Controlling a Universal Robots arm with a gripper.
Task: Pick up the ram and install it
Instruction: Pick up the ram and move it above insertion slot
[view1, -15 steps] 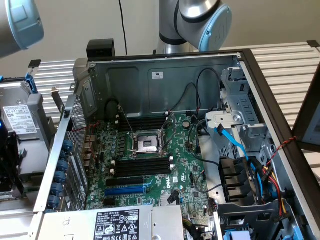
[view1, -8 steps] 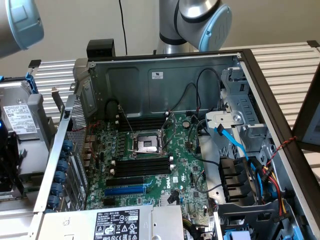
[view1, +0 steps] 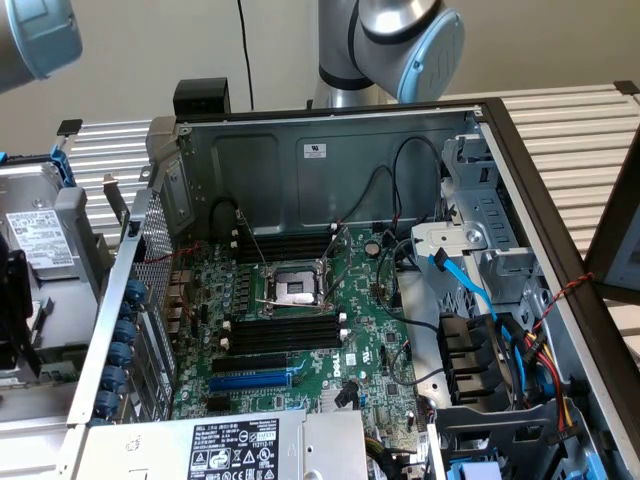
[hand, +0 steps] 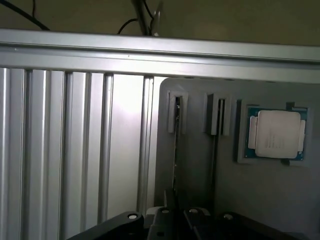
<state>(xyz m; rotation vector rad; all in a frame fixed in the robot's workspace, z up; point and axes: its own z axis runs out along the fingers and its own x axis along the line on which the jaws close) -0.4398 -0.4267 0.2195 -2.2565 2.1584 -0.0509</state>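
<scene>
Over the grey tray (hand: 260, 195), the gripper (hand: 172, 216) hangs right by the ram (hand: 176, 112), which stands on its thin edge in a tray slot. Whether the gripper is pinching it cannot be told. An empty slot (hand: 216, 117) and a square chip (hand: 276, 135) sit in the tray beside it.
</scene>
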